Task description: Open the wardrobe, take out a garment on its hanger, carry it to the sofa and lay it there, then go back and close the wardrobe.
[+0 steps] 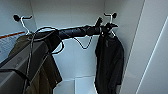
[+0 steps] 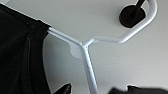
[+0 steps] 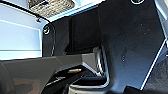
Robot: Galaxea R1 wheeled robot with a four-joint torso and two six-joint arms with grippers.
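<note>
The wardrobe (image 1: 75, 15) stands open, and I look into its white inside. On the right hangs the black garment (image 1: 110, 62) on its white hanger (image 1: 109, 18), whose hook sits over a black peg (image 2: 132, 15). My left arm reaches across from the left. The left gripper (image 1: 108, 27) is right at the hanger's neck, above the garment's collar. In the left wrist view the hanger (image 2: 85, 47) runs down between two dark fingertips (image 2: 63, 89) that stand well apart, so the gripper (image 2: 100, 90) is open around the stem. The garment (image 2: 17, 50) fills one side of that view.
An olive-brown jacket (image 1: 47, 75) hangs on a second white hanger (image 1: 23, 23) at the left, close under my left arm. The wardrobe's open door (image 1: 155, 50) stands at the right. A white shelf (image 1: 80, 85) lies below. A woven basket (image 3: 50, 6) appears in the right wrist view.
</note>
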